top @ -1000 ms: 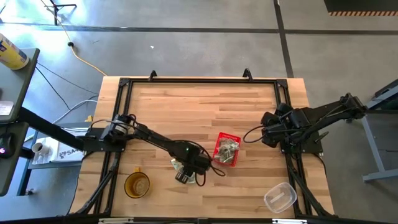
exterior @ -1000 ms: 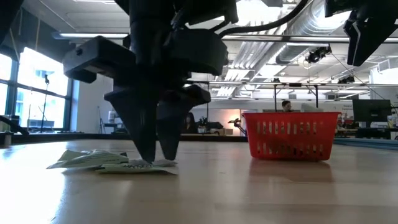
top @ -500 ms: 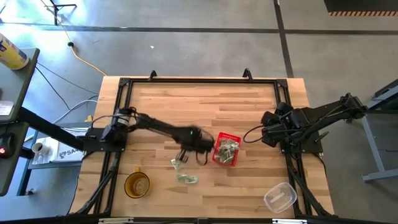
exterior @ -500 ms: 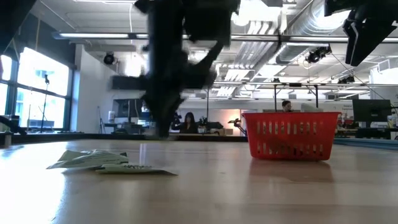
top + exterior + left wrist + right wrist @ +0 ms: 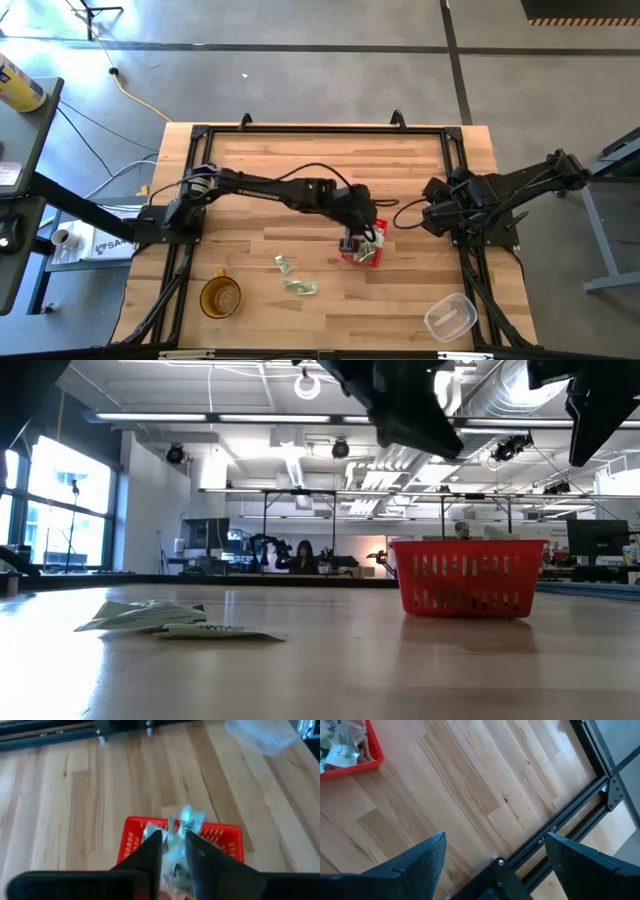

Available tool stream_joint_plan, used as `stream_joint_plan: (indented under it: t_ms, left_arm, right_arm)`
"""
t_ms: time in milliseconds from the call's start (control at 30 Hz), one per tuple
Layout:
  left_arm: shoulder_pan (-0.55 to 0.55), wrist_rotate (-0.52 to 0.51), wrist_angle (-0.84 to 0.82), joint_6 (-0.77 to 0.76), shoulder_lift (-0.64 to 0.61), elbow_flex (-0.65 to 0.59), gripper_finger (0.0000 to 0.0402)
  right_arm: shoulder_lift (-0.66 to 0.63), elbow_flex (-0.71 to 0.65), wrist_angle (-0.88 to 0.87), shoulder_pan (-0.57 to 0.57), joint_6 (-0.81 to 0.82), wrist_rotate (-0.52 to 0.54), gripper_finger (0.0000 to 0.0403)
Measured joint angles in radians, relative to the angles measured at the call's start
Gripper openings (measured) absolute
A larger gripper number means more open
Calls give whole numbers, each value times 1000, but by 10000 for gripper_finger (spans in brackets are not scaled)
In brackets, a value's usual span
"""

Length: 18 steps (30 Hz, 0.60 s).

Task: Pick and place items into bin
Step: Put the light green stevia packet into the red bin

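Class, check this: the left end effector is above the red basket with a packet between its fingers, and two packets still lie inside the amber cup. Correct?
Not quite. In the high view the two packets lie on the bare table, beside the amber cup, not inside. The left end effector above the red basket is right.

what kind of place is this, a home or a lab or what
Most likely an open-plan robotics lab or workshop: exposed ceiling ducts, rows of workbenches with monitors behind, a bare concrete floor around the wooden table.

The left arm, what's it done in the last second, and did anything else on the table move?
The left gripper rose from the loose packets, carrying one packet between its fingers across to the red basket, where it now hangs above it. The right gripper stayed open at the table's right side; the basket, amber cup and clear container didn't move.
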Motion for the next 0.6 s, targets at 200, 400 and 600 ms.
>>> stream_joint_plan:
  t_ms: [200, 400, 600]
  left_arm:
    - [4, -83, -252, -9, 30, 0, 162]
    - [-5, -20, -686, -85, 16, -12, 184]
    - [-74, 39, -746, -90, 1, -164, 179]
  right_arm:
    - [0, 0, 0, 18, 21, 0, 330]
    - [0, 0, 0, 18, 20, 10, 330]
    - [0, 0, 0, 18, -5, 1, 330]
